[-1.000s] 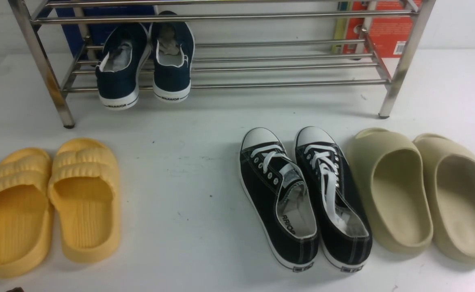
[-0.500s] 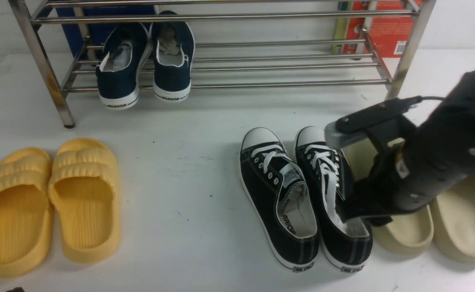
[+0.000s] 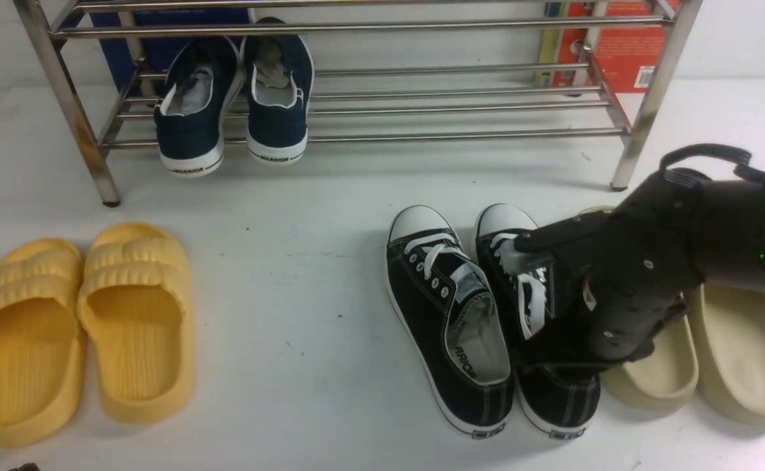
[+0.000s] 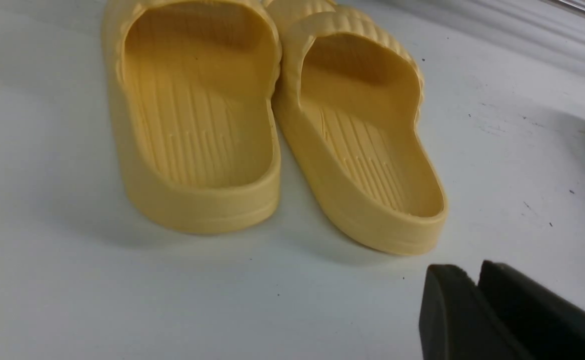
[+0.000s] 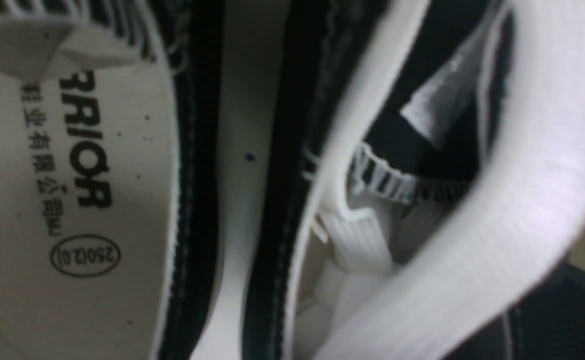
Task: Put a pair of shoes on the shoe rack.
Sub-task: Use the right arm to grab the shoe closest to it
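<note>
Right arm: the right arm point(image 3: 644, 294) reached in from the right, bent low over the heel half of the right-hand black sneaker point(image 3: 556, 399), above the beige slides point(image 3: 742, 353).
Right fingers: hidden behind the wrist in the front view; I could not tell how far open they were, or whether they touched the shoe.
Right wrist view: pressed close, showing the other sneaker's printed insole point(image 5: 72, 200) and a white lace point(image 5: 497, 225).
Left fingers: the left fingers point(image 4: 452, 310) lay side by side with barely a gap, holding nothing, low over the tabletop point(image 4: 47, 300) near the yellow slides point(image 4: 272, 125).
Pair of shoes: the pair of shoes point(image 3: 448, 314) stood side by side on the tabletop, toes toward the shoe rack point(image 3: 356, 137), apart from it.
Rack: navy sneakers point(image 3: 232, 104) on its lower bars.
</note>
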Action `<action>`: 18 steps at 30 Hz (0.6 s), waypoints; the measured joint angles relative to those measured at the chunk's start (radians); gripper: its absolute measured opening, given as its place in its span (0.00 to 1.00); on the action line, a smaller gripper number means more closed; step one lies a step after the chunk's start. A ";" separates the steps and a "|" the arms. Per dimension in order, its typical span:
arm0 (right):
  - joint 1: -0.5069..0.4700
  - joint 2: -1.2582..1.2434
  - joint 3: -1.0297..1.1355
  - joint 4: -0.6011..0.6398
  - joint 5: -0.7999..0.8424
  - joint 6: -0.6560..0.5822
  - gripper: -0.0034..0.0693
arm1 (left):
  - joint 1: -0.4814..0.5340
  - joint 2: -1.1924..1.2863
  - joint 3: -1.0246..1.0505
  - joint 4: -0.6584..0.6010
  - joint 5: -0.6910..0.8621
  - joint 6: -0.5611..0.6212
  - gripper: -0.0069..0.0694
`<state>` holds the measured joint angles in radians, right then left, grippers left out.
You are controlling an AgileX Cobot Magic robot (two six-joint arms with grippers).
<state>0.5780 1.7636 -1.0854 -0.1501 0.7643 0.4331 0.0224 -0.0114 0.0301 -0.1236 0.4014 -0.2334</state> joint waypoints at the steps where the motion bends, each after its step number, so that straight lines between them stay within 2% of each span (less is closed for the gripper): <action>1: 0.000 0.000 -0.001 0.000 0.002 0.000 0.38 | 0.000 0.000 0.000 0.000 0.000 0.000 0.21; 3: -0.001 0.000 -0.001 -0.001 0.004 0.000 0.31 | 0.000 0.000 0.000 0.000 0.000 0.000 0.21; 4: -0.002 0.000 -0.001 -0.003 0.005 0.000 0.25 | 0.000 0.000 0.000 0.000 0.000 0.000 0.22; 5: -0.004 -0.002 -0.001 -0.005 0.008 0.003 0.15 | 0.000 0.000 0.000 0.000 0.000 0.000 0.22; 7: -0.005 -0.018 -0.001 0.012 0.014 0.005 0.07 | 0.000 0.000 0.000 0.000 0.000 0.000 0.22; 18: -0.005 -0.281 0.003 0.050 0.141 0.007 0.07 | 0.000 0.000 0.000 0.000 0.000 0.000 0.23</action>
<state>0.5726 1.4827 -1.0822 -0.0998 0.9058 0.4399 0.0224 -0.0114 0.0301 -0.1236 0.4014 -0.2334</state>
